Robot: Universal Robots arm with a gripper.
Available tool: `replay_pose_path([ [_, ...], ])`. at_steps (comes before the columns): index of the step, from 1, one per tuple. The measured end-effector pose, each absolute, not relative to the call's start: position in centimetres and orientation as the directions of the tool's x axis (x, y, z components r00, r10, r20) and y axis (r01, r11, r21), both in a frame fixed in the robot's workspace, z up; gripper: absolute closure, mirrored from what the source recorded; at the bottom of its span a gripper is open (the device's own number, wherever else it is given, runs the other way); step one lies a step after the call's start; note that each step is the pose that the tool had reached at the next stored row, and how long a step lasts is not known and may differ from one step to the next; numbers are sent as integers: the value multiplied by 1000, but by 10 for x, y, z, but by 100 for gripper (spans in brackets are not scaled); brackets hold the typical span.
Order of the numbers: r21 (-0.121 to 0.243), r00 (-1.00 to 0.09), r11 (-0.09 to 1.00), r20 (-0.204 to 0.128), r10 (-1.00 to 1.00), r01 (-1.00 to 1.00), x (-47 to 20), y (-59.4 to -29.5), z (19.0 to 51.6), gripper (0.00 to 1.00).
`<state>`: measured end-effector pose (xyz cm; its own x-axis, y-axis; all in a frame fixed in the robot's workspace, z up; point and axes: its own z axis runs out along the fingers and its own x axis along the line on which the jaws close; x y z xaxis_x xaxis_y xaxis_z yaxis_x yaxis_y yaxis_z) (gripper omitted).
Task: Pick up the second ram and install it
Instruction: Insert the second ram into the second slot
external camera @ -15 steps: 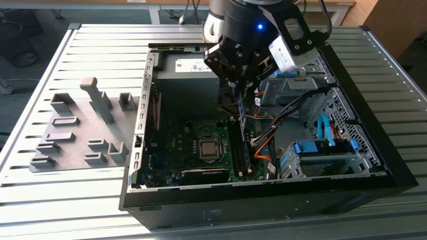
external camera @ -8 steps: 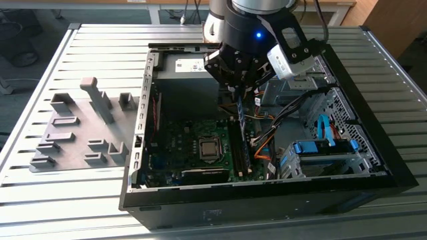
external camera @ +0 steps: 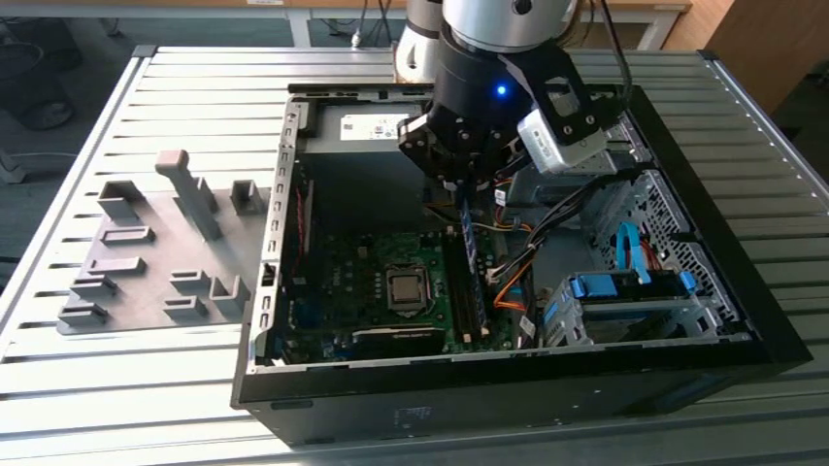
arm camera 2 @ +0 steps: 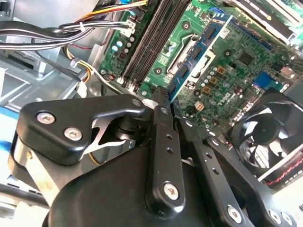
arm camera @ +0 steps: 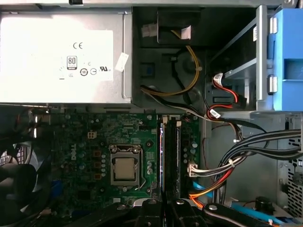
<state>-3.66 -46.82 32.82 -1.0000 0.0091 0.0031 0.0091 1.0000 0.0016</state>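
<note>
In the exterior view my gripper hangs inside the open computer case, shut on the second ram. The thin dark stick with blue dots runs from the fingers down toward the memory slots of the green motherboard. The second wrist view shows the black fingers pinching the ram by its near end, over the board. In the first wrist view the gripper lines up with the two long black slots, and the ram is edge-on there and hard to tell apart.
A grey plate of holder blocks lies on the table at the exterior view's left. Inside the case are the power supply, the processor socket, a fan, bundled cables and a blue drive cage close beside the slots.
</note>
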Motion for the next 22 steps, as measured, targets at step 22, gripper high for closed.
replay_pose_path([
  [22, 2, -1000, 1000, 6, -11, -11, -32, -471, 288, 86],
])
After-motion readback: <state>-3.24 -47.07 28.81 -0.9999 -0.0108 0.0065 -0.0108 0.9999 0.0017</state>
